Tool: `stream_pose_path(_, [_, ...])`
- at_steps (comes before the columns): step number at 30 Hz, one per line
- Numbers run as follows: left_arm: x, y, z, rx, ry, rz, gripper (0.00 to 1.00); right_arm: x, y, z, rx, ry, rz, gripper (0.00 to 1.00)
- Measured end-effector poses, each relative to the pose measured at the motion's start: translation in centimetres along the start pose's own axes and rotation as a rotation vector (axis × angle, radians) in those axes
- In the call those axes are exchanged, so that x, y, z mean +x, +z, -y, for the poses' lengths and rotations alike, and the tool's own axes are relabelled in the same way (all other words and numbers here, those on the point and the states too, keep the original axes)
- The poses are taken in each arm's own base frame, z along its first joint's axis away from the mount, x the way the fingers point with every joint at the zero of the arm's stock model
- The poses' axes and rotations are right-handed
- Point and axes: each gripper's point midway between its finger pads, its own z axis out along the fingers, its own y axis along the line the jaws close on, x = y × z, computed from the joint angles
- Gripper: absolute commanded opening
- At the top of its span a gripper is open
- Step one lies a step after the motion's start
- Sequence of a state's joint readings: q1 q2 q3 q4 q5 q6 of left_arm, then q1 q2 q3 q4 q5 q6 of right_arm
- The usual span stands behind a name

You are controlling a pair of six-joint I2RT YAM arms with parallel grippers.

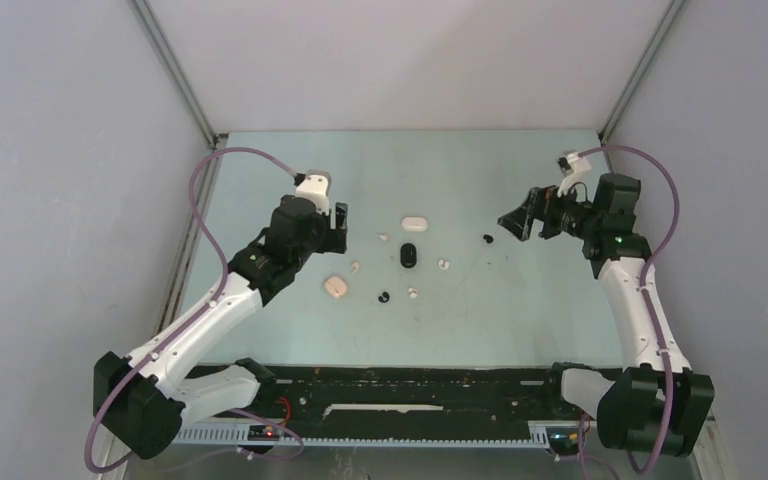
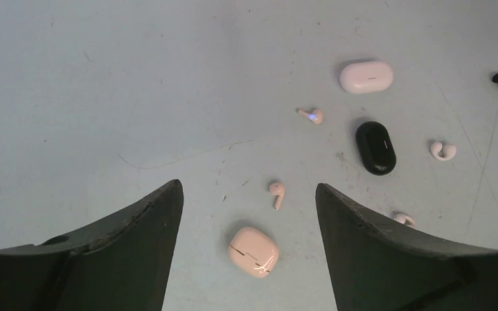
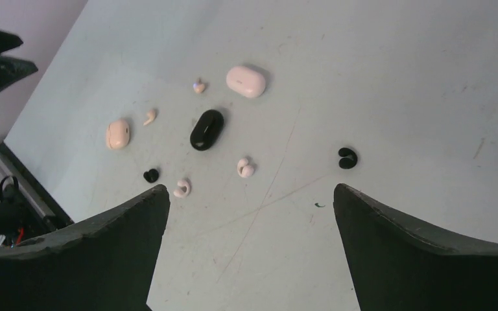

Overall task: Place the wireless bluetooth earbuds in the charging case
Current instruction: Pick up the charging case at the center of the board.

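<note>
Earbuds lie scattered mid-bench around three cases, lids down: white case, black case, beige case. I have both pincers spread wide and empty. My left pincer hovers above the beige case and a beige stemmed bud. My right pincer hangs well apart, a black bud nearest it. One left finger cuts off a white bud. From the top view, buds are mere specks.
</note>
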State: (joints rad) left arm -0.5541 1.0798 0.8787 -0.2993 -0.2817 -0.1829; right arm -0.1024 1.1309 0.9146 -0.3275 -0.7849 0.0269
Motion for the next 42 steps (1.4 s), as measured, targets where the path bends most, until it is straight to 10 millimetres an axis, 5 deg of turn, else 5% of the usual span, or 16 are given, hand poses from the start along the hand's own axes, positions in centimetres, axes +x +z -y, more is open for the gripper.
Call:
stream_pose_path(4, [0.0,0.0,0.0,0.002,0.000,-0.001,0.80,-0.9,-0.6,1.1,0.023,0.011,0.041,1.00])
stream_pose_path(12, [0.3,0.3,0.1,0.000,0.003,-0.011,0.80,0.4,-0.5,2.2,0.015,-0.118,0.000,0.96])
stream_pose_path(30, [6.5,6.3,3.9,0.072,-0.006,-0.334,0.74,1.8,1.7,-0.6,-0.053,-0.293,-0.068,0.98])
stream_pose_path(42, [7.4,5.3,3.7,0.009,-0.049,-0.420,0.76,3.2,2.5,-2.7,-0.119,-0.342,-0.116,0.98])
